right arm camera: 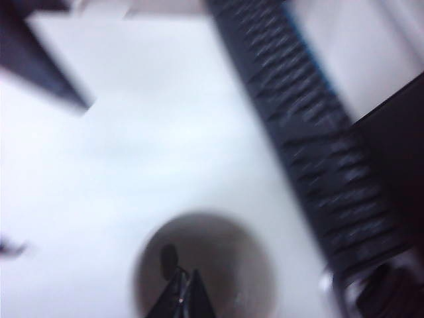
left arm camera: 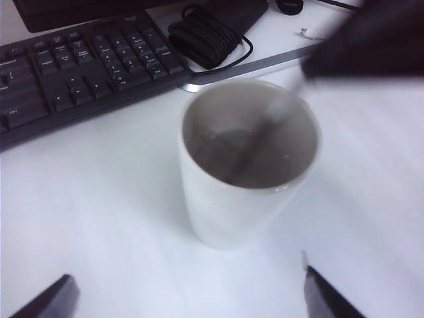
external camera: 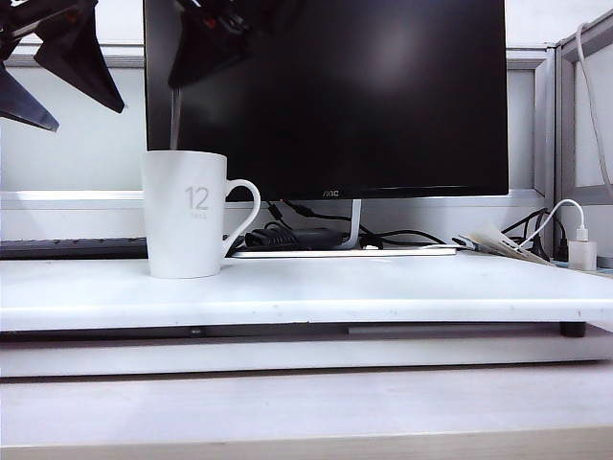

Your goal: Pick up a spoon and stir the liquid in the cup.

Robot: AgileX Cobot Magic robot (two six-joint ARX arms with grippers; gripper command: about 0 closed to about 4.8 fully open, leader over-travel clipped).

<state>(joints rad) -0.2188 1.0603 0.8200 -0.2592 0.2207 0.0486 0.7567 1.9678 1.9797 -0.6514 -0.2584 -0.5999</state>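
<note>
My left gripper (left arm camera: 185, 295) hangs with jaws wide apart, empty, just short of the cup (external camera: 187, 216), which stands upright on the white counter (external camera: 383, 287) at the left of the exterior view, before the monitor (external camera: 326, 96). My right gripper (right arm camera: 180, 298) sits over the cup's mouth, jaws pinched on the spoon (external camera: 175, 120); its blurred handle seems to slant down inside.

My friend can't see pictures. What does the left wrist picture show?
A tall white ceramic cup stands on a white table, a blurred thin grey spoon slanting into it. A black keyboard lies behind.
</note>
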